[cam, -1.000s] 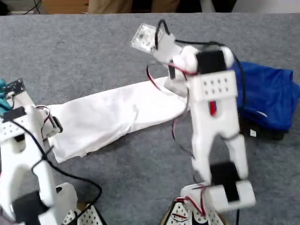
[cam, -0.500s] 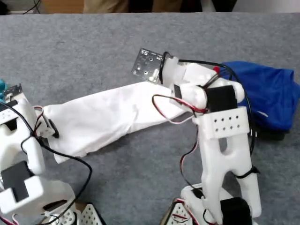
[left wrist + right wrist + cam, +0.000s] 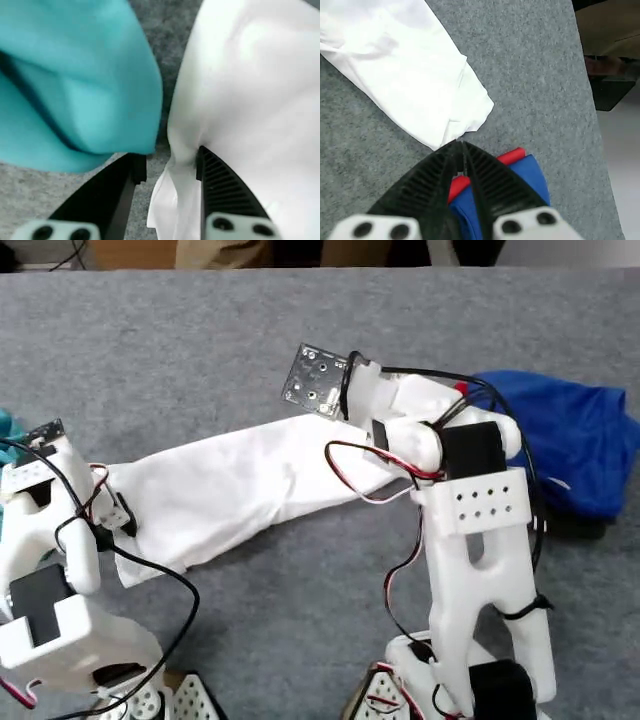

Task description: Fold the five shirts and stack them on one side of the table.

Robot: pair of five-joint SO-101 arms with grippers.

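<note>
White shirt [image 3: 230,490]: folded into a long strip, lying slantwise across the middle of the grey table [image 3: 200,340], between the two grippers.
Left gripper [image 3: 167,167]: at the strip's nearer end, jaws parted, a fold of the white hem between them.
Teal shirt [image 3: 75,85]: just beside that end, at the table's edge.
Right gripper [image 3: 459,145]: at the strip's farther end, jaws closed, tips in the air well above it; no cloth is pinched.
Blue shirt [image 3: 570,450]: bunched beside the right arm, red cloth [image 3: 512,155] showing at its edge.

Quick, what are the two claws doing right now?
Left claw: open around an edge of the white shirt.
Right claw: closed, tip in the air well above that shirt.
</note>
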